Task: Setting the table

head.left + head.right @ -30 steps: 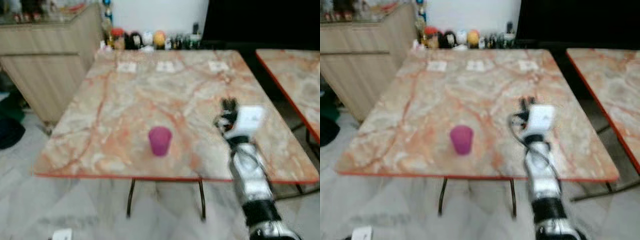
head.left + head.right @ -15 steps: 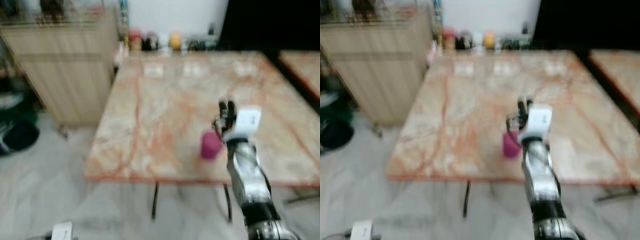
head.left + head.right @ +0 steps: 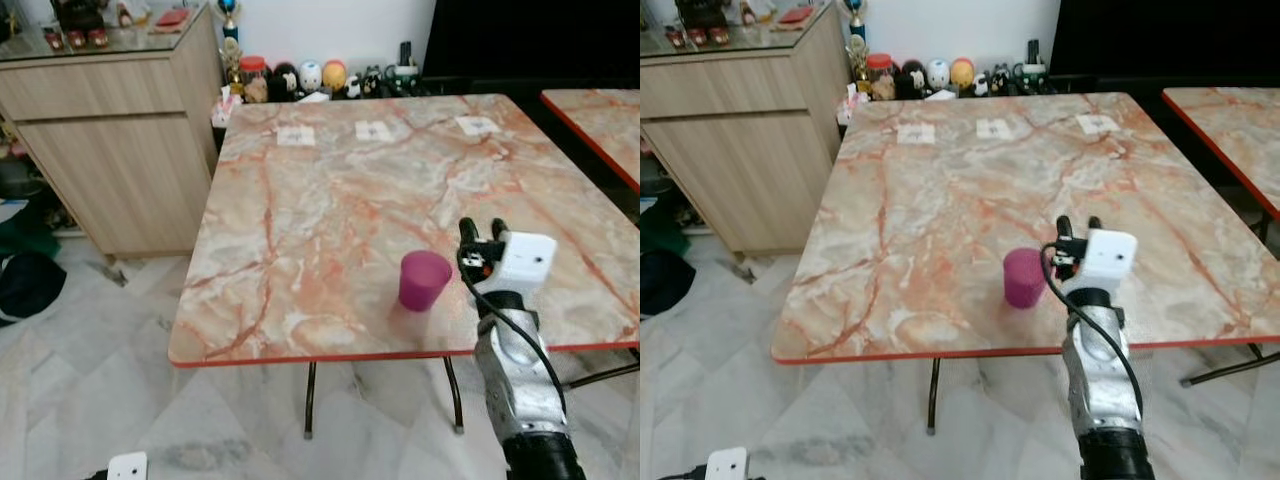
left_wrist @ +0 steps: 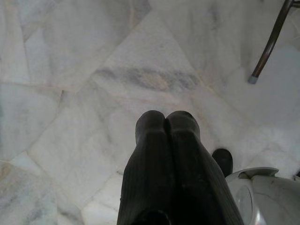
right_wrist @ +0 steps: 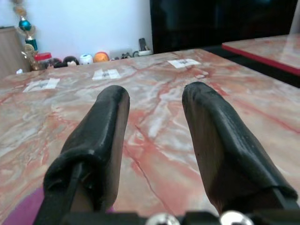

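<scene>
A purple cup (image 3: 424, 280) stands upright on the marble table (image 3: 330, 190), near its front edge. My right gripper (image 3: 481, 232) hovers just to the right of the cup, a little apart from it, fingers open and empty. In the right wrist view the two black fingers (image 5: 105, 136) spread over the tabletop, with a sliver of the purple cup (image 5: 21, 211) at the frame's corner. My left gripper (image 4: 165, 123) hangs down over the floor tiles, its fingers pressed together with nothing between them.
A wooden cabinet (image 3: 110, 150) stands left of the table. Small figurines and jars (image 3: 300, 78) line the wall behind it. Three paper cards (image 3: 375, 130) lie at the table's far side. A second marble table (image 3: 600, 120) stands to the right. A table leg (image 4: 269, 42) is near my left gripper.
The camera has swung and steadied, so the picture is sharp now. My right gripper stays beside the purple cup, now clearly on its right and slightly lower over the table.
</scene>
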You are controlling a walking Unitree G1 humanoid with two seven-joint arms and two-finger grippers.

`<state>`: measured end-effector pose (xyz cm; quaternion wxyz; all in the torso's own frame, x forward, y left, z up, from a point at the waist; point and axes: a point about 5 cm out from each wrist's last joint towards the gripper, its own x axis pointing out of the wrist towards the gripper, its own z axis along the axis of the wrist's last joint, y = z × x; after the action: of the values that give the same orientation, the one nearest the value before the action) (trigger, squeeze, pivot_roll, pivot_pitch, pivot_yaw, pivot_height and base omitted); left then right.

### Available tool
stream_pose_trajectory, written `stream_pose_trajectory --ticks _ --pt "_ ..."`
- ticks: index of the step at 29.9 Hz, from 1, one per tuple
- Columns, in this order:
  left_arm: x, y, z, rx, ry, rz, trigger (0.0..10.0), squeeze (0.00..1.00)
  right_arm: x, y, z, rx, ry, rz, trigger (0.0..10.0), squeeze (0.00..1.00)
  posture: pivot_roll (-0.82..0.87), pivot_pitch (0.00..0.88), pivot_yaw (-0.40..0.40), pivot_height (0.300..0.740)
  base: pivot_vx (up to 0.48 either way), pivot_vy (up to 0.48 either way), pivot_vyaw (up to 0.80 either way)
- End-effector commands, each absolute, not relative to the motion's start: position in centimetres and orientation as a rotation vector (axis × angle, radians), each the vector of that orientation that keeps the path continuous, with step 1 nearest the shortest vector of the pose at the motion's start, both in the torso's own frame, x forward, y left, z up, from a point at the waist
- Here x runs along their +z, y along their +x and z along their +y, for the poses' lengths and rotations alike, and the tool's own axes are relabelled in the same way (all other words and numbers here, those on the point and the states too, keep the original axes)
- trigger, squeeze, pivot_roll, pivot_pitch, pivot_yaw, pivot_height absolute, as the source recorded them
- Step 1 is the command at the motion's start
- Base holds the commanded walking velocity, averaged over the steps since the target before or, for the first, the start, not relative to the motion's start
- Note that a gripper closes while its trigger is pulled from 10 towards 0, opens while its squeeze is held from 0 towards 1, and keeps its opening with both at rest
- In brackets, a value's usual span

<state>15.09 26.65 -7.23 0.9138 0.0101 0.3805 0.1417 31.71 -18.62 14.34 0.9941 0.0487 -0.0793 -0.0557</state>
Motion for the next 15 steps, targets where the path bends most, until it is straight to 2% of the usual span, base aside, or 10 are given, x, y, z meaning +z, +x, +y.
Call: stream_pose_trajectory --ticks 1,2,3,7,15 --pt "-7.40 14.75 26.59 0.292 0.025 0.797 10.0 0.00 15.01 31.38 -18.39 -0.090 0.135 -0.157 10.0 0.95 0.01 0.032 0.019 0.740 0.000 0.000 0.00" --pt "-7.40 14.78 26.56 0.291 0.025 0.797 10.0 0.00 15.06 31.23 -18.27 -0.073 0.136 -0.137 10.0 0.40 0.01 0.032 0.019 0.740 0.000 0.000 0.00" --pt "-7.40 14.81 26.53 0.290 0.025 0.796 10.0 0.00 14.96 31.22 -18.26 -0.065 0.117 -0.113 10.0 0.00 0.01 0.032 0.019 0.740 0.000 0.000 0.00" --pt "-7.38 14.87 26.52 0.289 0.024 0.795 10.0 0.00 14.95 31.06 -18.08 -0.018 0.121 -0.025 10.0 0.00 0.01 0.032 0.019 0.740 0.000 0.000 0.00" --pt "-7.35 15.00 26.46 0.288 0.024 0.792 10.0 0.00 15.07 31.19 -18.88 -0.071 0.150 0.077 10.0 0.00 0.00 0.031 0.018 0.740 0.000 0.000 0.00"
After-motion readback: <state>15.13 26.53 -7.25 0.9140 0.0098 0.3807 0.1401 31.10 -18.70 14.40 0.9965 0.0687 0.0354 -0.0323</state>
